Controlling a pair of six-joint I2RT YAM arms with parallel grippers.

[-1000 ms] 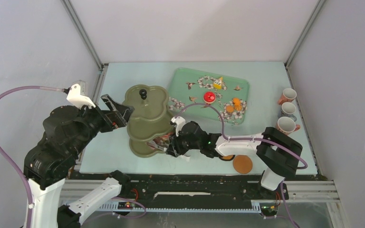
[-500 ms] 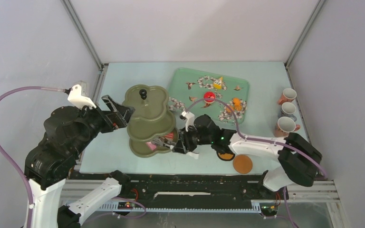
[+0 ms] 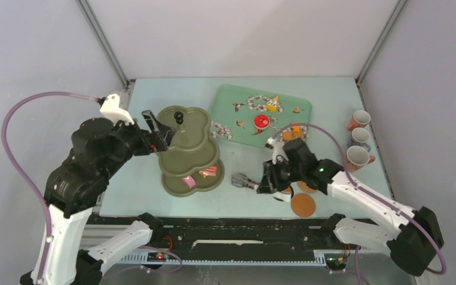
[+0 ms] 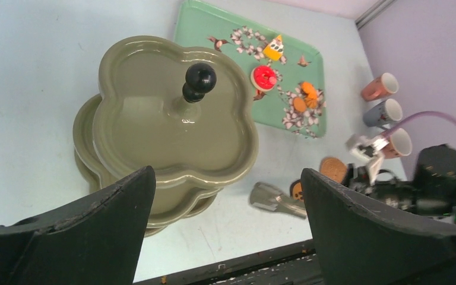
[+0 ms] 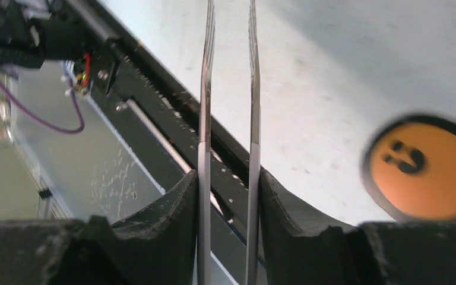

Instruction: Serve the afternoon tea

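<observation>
Right wrist view: my right claw is clamped on the tongs. That orange coaster beyond it looks light, hard, slippery; I'd pinch across its middle.

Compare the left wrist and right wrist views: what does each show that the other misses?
Left wrist only: the olive-green three-tier scalloped stand, the mint-green floral tray carrying small colourful toy pastries, and three small patterned cups.
Right wrist only: the right end effector clamped on both arms of the metal tongs, and wiring below the table's front edge.
Both: the tongs, the pale table top, and a round orange-brown coaster, though I cannot tell whether it is the same one.
</observation>
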